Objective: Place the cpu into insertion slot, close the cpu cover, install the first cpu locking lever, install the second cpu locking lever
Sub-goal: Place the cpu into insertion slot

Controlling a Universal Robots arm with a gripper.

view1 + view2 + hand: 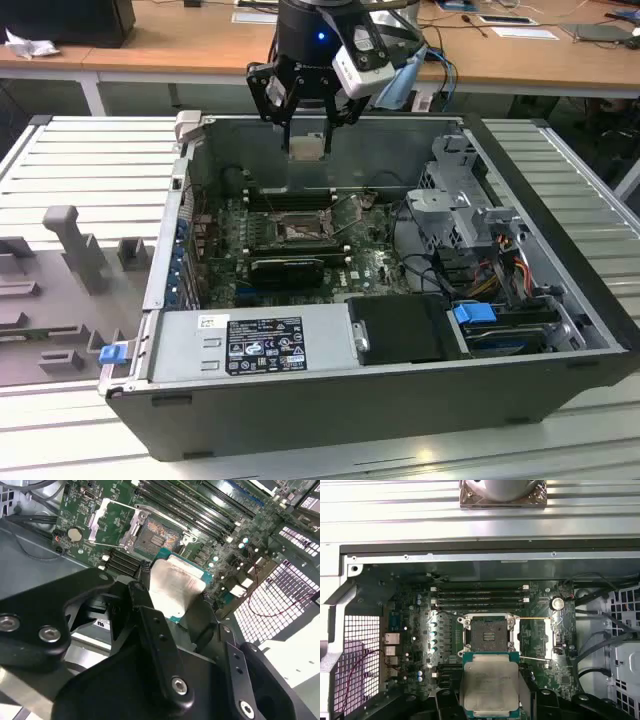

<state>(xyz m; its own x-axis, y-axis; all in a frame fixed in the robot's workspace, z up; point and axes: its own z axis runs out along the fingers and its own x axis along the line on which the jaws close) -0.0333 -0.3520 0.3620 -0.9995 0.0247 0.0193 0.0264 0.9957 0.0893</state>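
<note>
My hand (306, 128) grips the cpu (490, 687) by its edges, above the insertion slot (489, 633); I judge it needs holding level and square with that slot.

Bright light from above; computer case (400, 400) interior lies in soft shadow, ribbed table (395, 510) glares white, cpu (490, 687) top shows pale sheen.

Dull silver metal tops the cpu (490, 685); the insertion slot (487, 635) shows shiny metallic pins.
</note>
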